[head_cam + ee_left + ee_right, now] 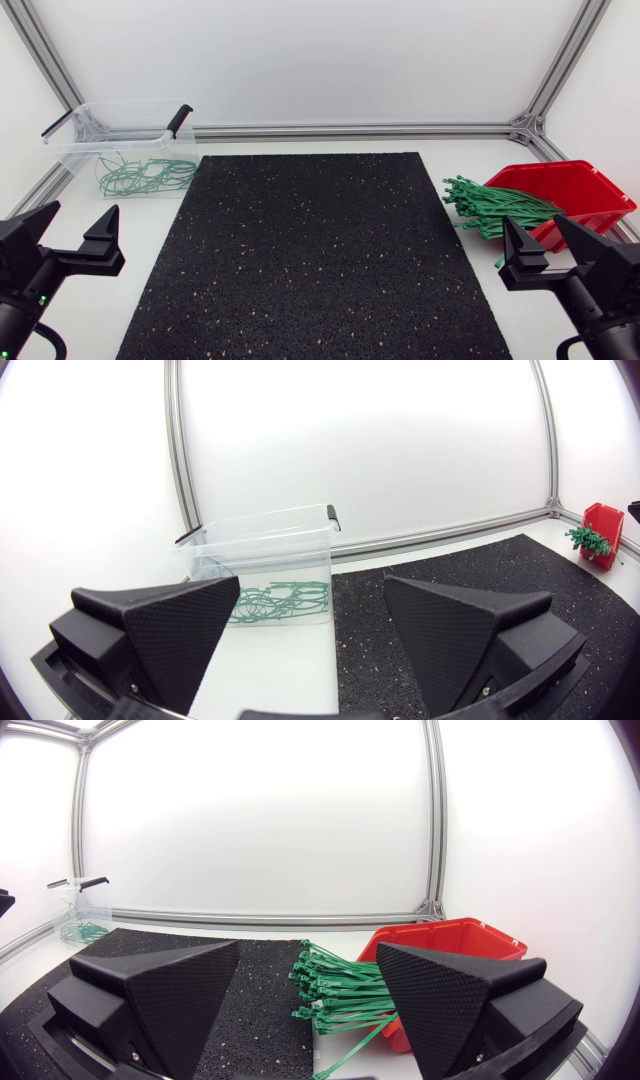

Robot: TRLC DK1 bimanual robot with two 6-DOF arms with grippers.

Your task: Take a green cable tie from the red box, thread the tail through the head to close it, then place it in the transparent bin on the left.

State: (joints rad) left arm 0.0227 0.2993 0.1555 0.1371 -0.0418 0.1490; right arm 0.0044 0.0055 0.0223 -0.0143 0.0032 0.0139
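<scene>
A bundle of green plastic cable ties (490, 208), too many to count, spills from the single red plastic box (580, 185) at the table's right edge, just ahead of the right gripper (537, 225), whose jaws are spread and empty. The left gripper (80, 212), also spread, sits apart from the single transparent plastic bin (75, 150) in the far left corner, which holds several looped green ties (140, 175).

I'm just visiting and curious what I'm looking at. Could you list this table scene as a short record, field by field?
Left gripper: open, holding nothing, at the mat's near left side
Right gripper: open, holding nothing, just in front of the red box
Red box: right of the mat, with loose green cable ties sticking out over its edge
Transparent bin: far left, with looped ties inside
Black mat: between bin and box
</scene>
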